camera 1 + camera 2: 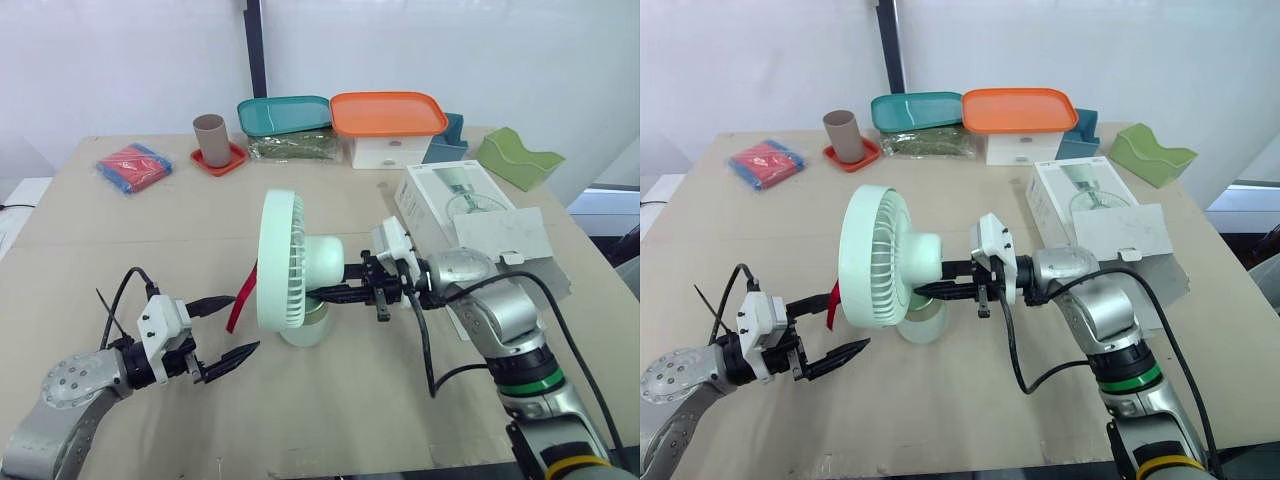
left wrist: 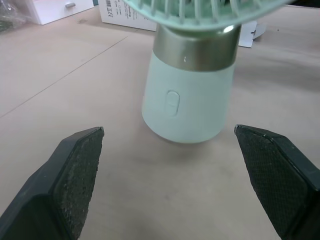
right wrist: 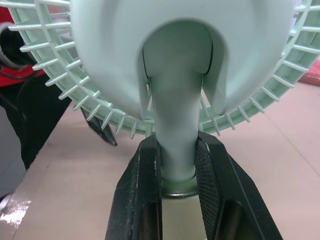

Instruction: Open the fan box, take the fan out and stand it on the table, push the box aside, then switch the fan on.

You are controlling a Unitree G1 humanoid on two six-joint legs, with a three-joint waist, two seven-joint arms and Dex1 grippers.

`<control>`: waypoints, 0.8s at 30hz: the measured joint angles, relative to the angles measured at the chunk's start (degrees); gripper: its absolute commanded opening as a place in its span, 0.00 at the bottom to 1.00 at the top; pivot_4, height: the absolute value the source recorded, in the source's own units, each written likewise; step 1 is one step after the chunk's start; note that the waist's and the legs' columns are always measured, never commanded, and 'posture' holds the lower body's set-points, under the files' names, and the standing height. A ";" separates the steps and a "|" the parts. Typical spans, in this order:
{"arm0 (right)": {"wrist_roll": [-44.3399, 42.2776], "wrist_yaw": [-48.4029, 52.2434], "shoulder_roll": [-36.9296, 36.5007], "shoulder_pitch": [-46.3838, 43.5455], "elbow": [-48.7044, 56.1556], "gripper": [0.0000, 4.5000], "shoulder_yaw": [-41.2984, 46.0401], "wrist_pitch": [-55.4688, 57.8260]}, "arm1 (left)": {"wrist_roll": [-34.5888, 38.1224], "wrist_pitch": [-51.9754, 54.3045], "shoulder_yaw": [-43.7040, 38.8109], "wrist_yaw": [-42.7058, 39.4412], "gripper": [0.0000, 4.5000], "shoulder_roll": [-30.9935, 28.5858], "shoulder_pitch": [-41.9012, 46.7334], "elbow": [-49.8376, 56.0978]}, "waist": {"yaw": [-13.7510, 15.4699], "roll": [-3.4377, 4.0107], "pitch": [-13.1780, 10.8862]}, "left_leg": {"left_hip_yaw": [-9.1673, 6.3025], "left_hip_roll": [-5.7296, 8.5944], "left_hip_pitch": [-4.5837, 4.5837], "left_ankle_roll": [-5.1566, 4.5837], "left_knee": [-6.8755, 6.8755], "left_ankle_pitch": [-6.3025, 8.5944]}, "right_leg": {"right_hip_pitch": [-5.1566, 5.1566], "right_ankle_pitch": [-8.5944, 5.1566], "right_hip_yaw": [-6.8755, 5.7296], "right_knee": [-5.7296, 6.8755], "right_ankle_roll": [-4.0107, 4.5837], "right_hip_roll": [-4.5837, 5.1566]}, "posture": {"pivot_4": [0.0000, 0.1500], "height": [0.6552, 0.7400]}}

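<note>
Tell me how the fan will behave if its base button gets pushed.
Likely top-heavy: the fan carries a wide head over a narrow round base, so a push could tip it. The smooth base may slide on the table. The right gripper, shut on the neck, should steady it.

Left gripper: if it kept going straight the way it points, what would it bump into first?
Most likely the fan base, which sits centred between the fingers of the open left gripper, its oval button facing them. How far off it is, I can't tell.
</note>
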State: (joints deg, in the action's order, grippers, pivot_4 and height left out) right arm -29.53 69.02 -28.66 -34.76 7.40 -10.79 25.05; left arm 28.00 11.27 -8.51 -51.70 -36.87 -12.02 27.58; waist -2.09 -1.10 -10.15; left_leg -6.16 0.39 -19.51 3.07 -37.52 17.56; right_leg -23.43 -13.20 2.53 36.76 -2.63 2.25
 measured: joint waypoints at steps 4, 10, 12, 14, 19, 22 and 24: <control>0.09 2.01 1.73 -4.27 -6.99 0.07 0.25 -1.61 | -0.08 -0.19 -0.12 0.64 0.99 0.60 0.11 -0.05 | -0.01 0.00 0.00 | 0.02 0.00 0.01 0.00 0.00 0.00 | 0.01 0.00 0.00 0.00 0.00 0.00 | 1.00 1.00; 3.63 4.90 4.78 -10.25 -21.21 0.07 0.20 -7.63 | -0.03 -0.18 -0.21 1.79 0.99 1.91 0.14 0.23 | -0.33 0.01 0.00 | 0.04 -0.02 -0.02 -0.03 0.01 0.02 | -0.06 0.02 0.00 0.03 0.03 0.00 | 1.00 1.00; 4.39 5.58 6.12 -12.00 -24.99 0.07 0.21 -9.24 | 0.00 -0.16 -0.22 2.04 0.99 2.04 -0.02 0.54 | -0.50 0.01 -0.01 | 0.04 -0.02 -0.02 -0.03 0.01 0.02 | -0.08 0.02 0.00 0.06 0.04 0.01 | 1.00 1.00; 5.65 6.33 7.45 -13.61 -29.03 0.07 0.19 -11.72 | 0.00 -0.14 -0.19 2.40 0.99 2.22 -0.09 0.72 | -0.56 0.01 0.00 | 0.05 -0.02 0.00 -0.03 0.01 0.02 | -0.07 0.03 0.00 0.08 0.06 0.01 | 1.00 1.00; 8.50 8.85 9.38 -14.39 -36.32 0.07 -0.25 -16.10 | 0.00 -0.13 -0.19 2.85 0.99 2.31 -0.17 0.79 | -0.56 0.02 -0.01 | 0.05 -0.02 -0.02 -0.03 0.01 0.02 | -0.10 0.04 0.00 0.08 0.06 0.03 | 1.00 1.00; 9.76 10.09 9.97 -15.19 -38.52 0.07 -0.30 -17.43 | 0.01 -0.01 -0.17 3.24 0.99 2.34 -0.13 1.14 | -0.56 0.03 -0.02 | 0.05 -0.02 -0.02 -0.02 0.01 0.02 | -0.11 0.04 0.00 0.09 0.06 0.03 | 1.00 1.00; 10.48 10.74 10.48 -16.06 -39.79 0.07 -0.30 -18.28 | 0.01 0.10 -0.06 3.70 0.99 2.43 0.14 1.29 | -0.57 0.03 -0.02 | 0.07 -0.02 0.00 -0.02 0.01 0.02 | -0.11 0.04 0.00 0.12 0.07 0.02 | 1.00 1.00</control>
State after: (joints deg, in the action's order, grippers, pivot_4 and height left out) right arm -19.05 79.76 -18.19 -50.82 -32.39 -11.10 6.77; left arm 28.02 11.37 -8.58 -48.00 -34.44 -11.88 28.87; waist -2.67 -1.07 -10.16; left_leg -6.10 0.36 -19.51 3.04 -37.51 17.58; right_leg -23.54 -13.16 2.54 36.88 -2.56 2.27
